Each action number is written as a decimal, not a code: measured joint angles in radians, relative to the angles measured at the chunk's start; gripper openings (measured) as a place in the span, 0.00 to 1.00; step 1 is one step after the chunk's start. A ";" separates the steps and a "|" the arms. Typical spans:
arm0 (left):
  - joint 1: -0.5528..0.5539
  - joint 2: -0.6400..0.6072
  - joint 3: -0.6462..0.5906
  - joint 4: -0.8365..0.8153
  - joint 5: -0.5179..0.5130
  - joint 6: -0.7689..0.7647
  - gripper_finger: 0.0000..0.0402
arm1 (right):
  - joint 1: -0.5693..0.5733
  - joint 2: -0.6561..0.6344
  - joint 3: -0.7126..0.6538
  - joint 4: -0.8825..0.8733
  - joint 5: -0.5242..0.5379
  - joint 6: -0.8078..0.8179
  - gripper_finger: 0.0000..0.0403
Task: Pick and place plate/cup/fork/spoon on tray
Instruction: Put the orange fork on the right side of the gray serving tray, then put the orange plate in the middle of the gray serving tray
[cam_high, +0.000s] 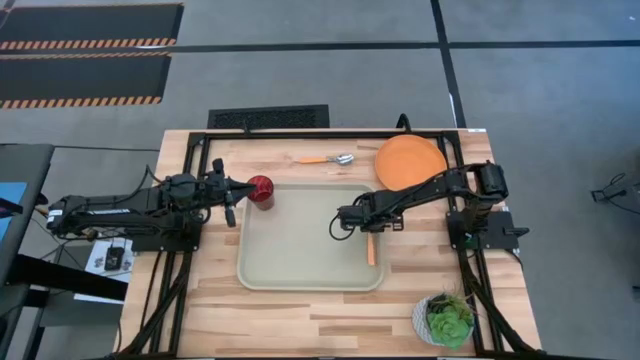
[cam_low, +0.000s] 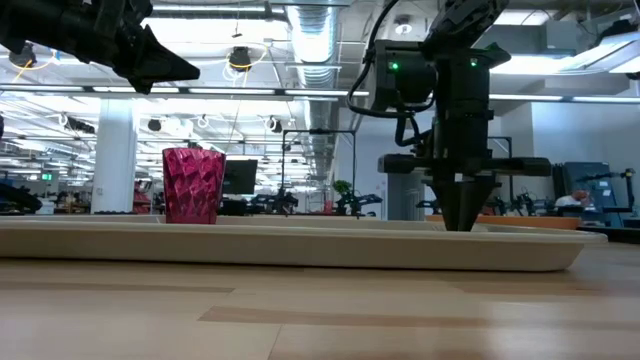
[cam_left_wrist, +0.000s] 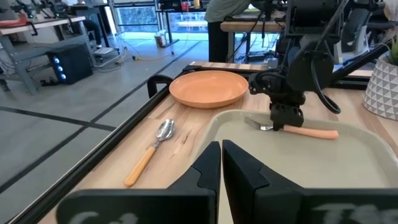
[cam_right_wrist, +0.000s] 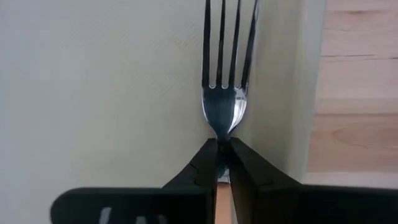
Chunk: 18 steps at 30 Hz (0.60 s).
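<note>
The pale tray (cam_high: 300, 250) lies mid-table. My right gripper (cam_high: 371, 224) stands over the tray's right part, fingers pointing down, part open around the orange-handled fork (cam_high: 371, 250); the fork also shows in the left wrist view (cam_left_wrist: 305, 130). The dark red cup (cam_high: 260, 189) stands upright at the tray's far left corner. My left gripper (cam_high: 233, 203) is shut and empty, raised beside the cup on its left. The orange plate (cam_high: 410, 160) and the spoon (cam_high: 328, 159) lie flat on the table beyond the tray's far edge. My right gripper has the fork's thin neck (cam_right_wrist: 222, 132), between the tined head and the orange handle, between its two fingertips. The fingers come from above and lie across the fork. The fork lies level along the tray's right rim, tines toward the far edge, at the tray floor.
A white pot with a green plant (cam_high: 447, 318) stands at the table's near right corner. The tray's raised right rim (cam_right_wrist: 298, 93) runs close beside the fork. The middle and left of the tray floor are bare.
</note>
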 joint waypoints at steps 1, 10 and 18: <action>0.000 0.000 0.000 0.000 0.000 0.000 0.02 | 0.000 0.000 0.000 -0.002 0.000 -0.002 0.10; 0.000 0.000 0.000 -0.008 0.000 0.000 0.02 | -0.011 0.000 0.000 -0.029 -0.015 -0.052 0.20; 0.000 0.000 0.000 -0.007 0.000 0.000 0.02 | -0.011 0.000 0.000 -0.028 -0.016 -0.061 0.27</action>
